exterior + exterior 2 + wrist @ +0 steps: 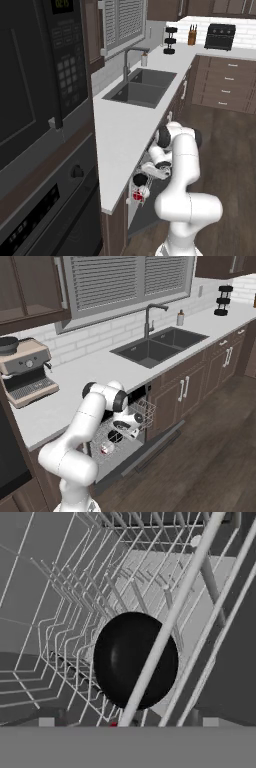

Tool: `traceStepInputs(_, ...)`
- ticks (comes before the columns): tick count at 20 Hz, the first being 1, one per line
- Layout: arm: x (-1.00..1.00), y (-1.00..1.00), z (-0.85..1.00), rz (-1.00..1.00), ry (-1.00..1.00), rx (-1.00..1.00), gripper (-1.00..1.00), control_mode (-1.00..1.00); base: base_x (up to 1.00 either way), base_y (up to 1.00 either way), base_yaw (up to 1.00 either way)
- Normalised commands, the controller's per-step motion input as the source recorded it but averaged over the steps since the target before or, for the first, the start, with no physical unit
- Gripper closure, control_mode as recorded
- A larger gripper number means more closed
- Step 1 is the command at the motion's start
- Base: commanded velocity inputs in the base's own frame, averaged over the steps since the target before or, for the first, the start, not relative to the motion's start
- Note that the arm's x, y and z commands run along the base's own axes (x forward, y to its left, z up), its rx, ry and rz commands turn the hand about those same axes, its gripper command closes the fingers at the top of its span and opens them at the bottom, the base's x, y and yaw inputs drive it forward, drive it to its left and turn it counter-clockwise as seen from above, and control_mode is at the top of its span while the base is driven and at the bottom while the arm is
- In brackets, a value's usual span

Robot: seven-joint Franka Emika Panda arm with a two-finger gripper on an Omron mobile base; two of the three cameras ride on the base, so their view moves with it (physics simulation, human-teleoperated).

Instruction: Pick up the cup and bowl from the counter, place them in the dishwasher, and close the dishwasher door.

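A glossy black round bowl [127,662] sits among the white wire racks [75,612] of the dishwasher, and a small red cup [136,196] with a white rim shows there too. The smooth white table [122,127] carries a dark grey inset sink [142,86] above dark brown cabinets [192,388], over a brown wood-grain floor [200,466].

In the hand view the bowl [120,662] is crossed by a white rack wire [170,619]; the cup [114,724] is cut off at the grey band.
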Motion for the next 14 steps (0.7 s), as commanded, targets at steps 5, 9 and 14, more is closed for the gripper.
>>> traceStepInputs(5,0.24,0.08,-0.01,0.0,0.0,0.25,-1.0,-1.0,0.0,0.0,0.0)
traceStepInputs(9,-0.26,-0.28,0.71,0.0,0.0,0.1,-1.0,-1.0,0.0,0.0,0.0)
traceStepInputs(14,-0.31,-0.16,1.0,0.0,0.0,0.01,-1.0,-1.0,0.0,0.0,0.0)
